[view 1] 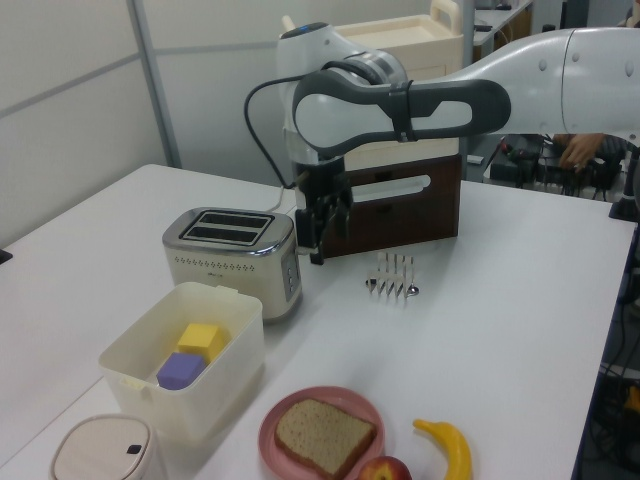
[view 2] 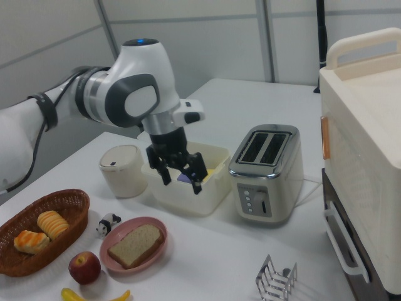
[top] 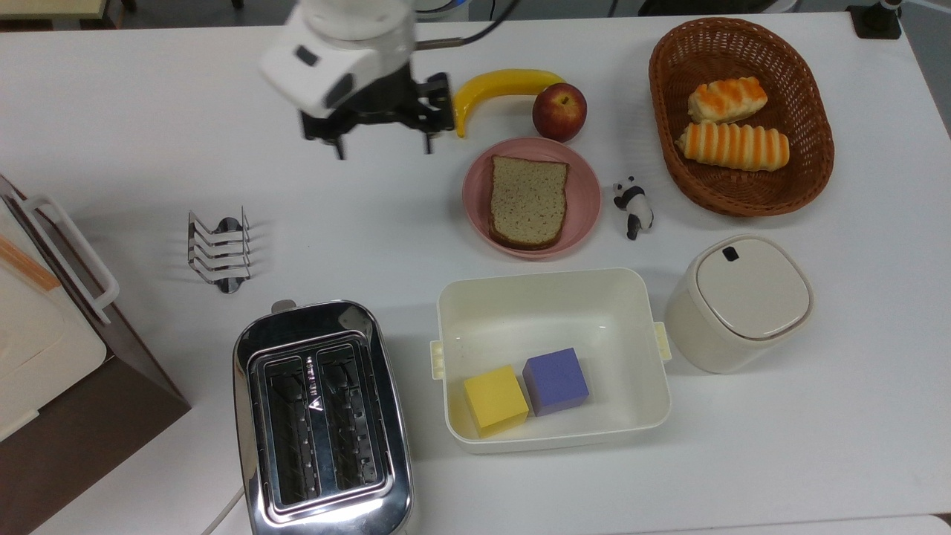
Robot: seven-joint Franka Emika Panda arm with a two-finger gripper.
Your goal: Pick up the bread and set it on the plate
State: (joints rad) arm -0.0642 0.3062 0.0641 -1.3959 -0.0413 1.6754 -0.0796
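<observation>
The bread (top: 527,200), a grey-brown slice with a dark crust, lies flat on the pink plate (top: 587,197) in the middle of the table. My gripper (top: 385,148) hangs open and empty above the bare tabletop, well off the plate toward the top view's left. In the left view the gripper (view 1: 318,245) is raised in front of the brown cabinet, far from the bread (view 1: 322,435) and plate (view 1: 362,400). From the right view, the gripper (view 2: 182,183) hovers above and behind the bread (view 2: 135,244) on its plate (view 2: 133,268).
A banana (top: 498,85) and apple (top: 559,111) lie behind the plate, with a panda figure (top: 633,206) and wicker basket (top: 810,148) to the top view's right. Nearer stand a cream tub (top: 550,276), lidded container (top: 743,297), toaster (top: 319,416) and toast rack (top: 219,249).
</observation>
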